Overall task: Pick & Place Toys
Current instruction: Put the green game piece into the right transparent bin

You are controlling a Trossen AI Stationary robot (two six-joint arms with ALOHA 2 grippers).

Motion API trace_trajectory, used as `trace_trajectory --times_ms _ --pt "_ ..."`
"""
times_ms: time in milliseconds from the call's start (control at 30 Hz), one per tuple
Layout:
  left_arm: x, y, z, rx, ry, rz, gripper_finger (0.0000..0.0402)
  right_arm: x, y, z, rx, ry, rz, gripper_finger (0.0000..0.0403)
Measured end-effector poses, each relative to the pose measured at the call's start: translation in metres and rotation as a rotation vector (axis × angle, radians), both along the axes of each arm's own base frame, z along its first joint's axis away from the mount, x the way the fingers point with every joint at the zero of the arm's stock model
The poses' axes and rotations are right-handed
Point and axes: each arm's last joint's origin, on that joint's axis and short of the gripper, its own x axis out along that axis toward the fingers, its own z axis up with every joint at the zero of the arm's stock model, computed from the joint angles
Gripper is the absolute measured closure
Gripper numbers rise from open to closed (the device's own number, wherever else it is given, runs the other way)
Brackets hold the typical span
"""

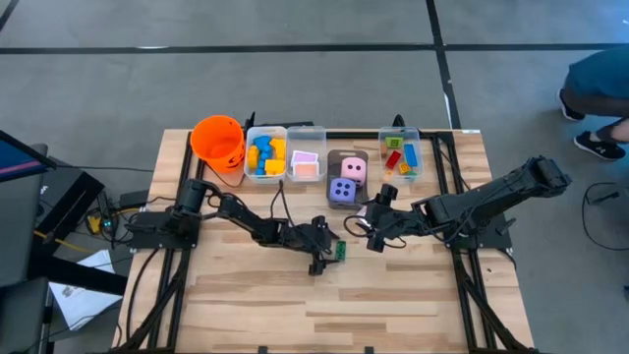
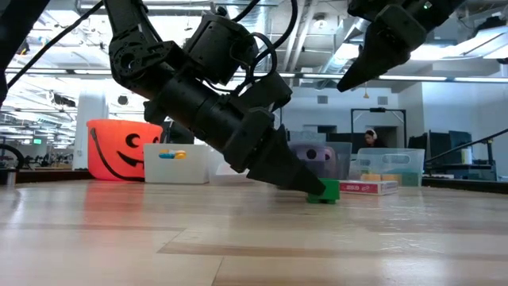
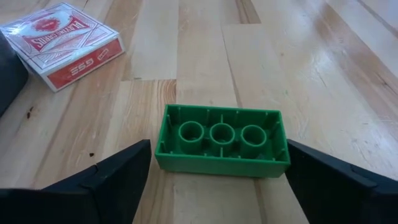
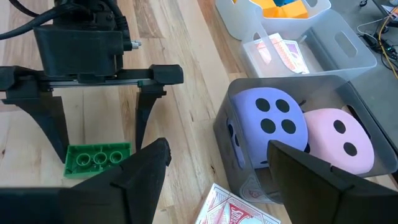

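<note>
straddling green block, left pincer

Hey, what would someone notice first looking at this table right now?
Probably the left gripper at mid-table, open around a green block lying hollow side up on the wood. Next, the orange bucket at the back left corner, and the purple die and pink die sharing a dark grey bin.

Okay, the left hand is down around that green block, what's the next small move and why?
Probably close the left hand on the green block. The block lies hollow side up on the table, squarely between the two open fingers, with a small gap on each side, so nothing seems left to align.
</note>
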Motion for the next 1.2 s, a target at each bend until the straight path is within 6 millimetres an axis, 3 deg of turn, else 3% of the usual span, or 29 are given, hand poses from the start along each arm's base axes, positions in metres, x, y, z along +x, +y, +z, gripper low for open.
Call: trace_trajectory --times_ms 300,567,833,967,1200 --pt "0.002 0.000 0.004 0.013 -0.051 0.021 0.0111 0.000 0.000 0.000 0.000 0.000 0.000 0.0132" --pt "0.009 0.007 0.020 0.027 -0.228 0.046 0.0094 0.000 -0.001 0.001 -0.042 -0.019 -0.041 0.0132" --pt "0.012 0.026 0.023 0.010 -0.230 0.059 0.0104 0.002 0.002 0.005 -0.146 0.001 0.038 0.0132" --pt "0.009 0.029 0.041 -0.031 -0.221 0.001 0.0099 0.000 0.007 0.006 -0.286 0.049 0.109 0.0132" --pt "-0.015 0.040 0.096 -0.034 -0.092 0.027 0.0102 -0.001 0.021 0.010 -0.395 0.046 0.202 0.0132"
